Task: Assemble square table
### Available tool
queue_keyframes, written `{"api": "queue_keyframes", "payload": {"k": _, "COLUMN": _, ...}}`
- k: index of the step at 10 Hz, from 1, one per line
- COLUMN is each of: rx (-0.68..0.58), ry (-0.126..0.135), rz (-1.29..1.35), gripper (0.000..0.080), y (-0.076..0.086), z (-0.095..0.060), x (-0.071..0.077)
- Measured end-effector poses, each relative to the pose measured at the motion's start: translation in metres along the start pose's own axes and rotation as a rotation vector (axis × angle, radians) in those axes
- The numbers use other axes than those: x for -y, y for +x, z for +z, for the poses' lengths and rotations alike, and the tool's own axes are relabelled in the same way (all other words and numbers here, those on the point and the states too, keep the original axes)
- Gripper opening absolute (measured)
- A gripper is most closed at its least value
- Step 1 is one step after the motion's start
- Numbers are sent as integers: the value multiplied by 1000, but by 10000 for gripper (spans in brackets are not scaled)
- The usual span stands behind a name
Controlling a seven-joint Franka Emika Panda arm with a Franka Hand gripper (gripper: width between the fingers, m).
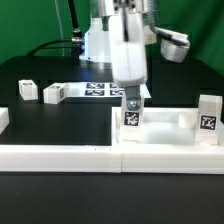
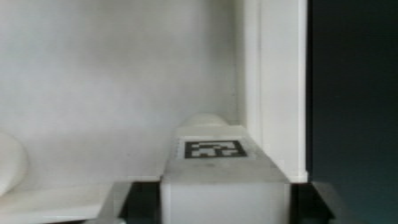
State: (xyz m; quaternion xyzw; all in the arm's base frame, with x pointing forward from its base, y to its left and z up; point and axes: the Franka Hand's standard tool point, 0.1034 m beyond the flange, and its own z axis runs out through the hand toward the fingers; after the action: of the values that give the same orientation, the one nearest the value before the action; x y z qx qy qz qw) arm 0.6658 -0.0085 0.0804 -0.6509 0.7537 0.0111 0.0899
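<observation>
Wrist view: small white tagged plastic leg block (image 2: 217, 152) sits pinched between the half-closed two-finger gripper (image 1: 132, 104), at the large white square tray-like tabletop's (image 1: 165, 128) edge. Leg-fitting step, I'd say; next, seat this 1 squarely.

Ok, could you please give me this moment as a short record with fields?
hand: closed on the held leg block, pointing down
held leg block: upright, tag showing, beside the raised rim of the tabletop
tabletop: lying flat on the black table
loose leg blocks: two on the exterior view's left; the one on its right stands in the tabletop's corner
marker board: flat, behind the hand
</observation>
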Motion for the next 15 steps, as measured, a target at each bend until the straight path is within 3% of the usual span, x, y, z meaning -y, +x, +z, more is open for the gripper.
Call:
{"api": "queue_keyframes", "payload": {"k": 2, "rx": 1, "ry": 0, "rz": 64, "gripper": 294, "y": 0, "z": 0, "x": 0}}
{"api": "queue_keyframes", "payload": {"k": 3, "rx": -5, "ry": 2, "rz": -32, "gripper": 294, "y": 0, "z": 0, "x": 0}}
{"api": "queue_keyframes", "payload": {"k": 4, "rx": -26, "ry": 11, "rz": -208, "gripper": 484, "y": -3, "z": 2, "x": 0}}
{"api": "queue_keyframes", "payload": {"k": 5, "rx": -30, "ry": 15, "rz": -393, "gripper": 484, "y": -9, "z": 3, "x": 0}}
{"api": "queue_keyframes", "payload": {"k": 6, "rx": -34, "ry": 25, "rz": -476, "gripper": 612, "y": -10, "z": -1, "x": 1}}
{"api": "queue_keyframes", "payload": {"k": 7, "rx": -45, "ry": 44, "rz": -477, "gripper": 642, "y": -9, "z": -3, "x": 1}}
{"api": "queue_keyframes", "payload": {"k": 10, "rx": -54, "ry": 34, "rz": -653, "gripper": 649, "y": -6, "z": -2, "x": 0}}
{"api": "queue_keyframes", "payload": {"k": 12, "rx": -103, "ry": 1, "rz": -1007, "gripper": 649, "y": -6, "z": -1, "x": 8}}
{"api": "queue_keyframes", "payload": {"k": 14, "rx": -101, "ry": -33, "rz": -1231, "gripper": 649, "y": -7, "z": 12, "x": 3}}
{"api": "queue_keyframes", "payload": {"k": 15, "rx": -103, "ry": -30, "rz": -1230, "gripper": 649, "y": -7, "z": 11, "x": 3}}
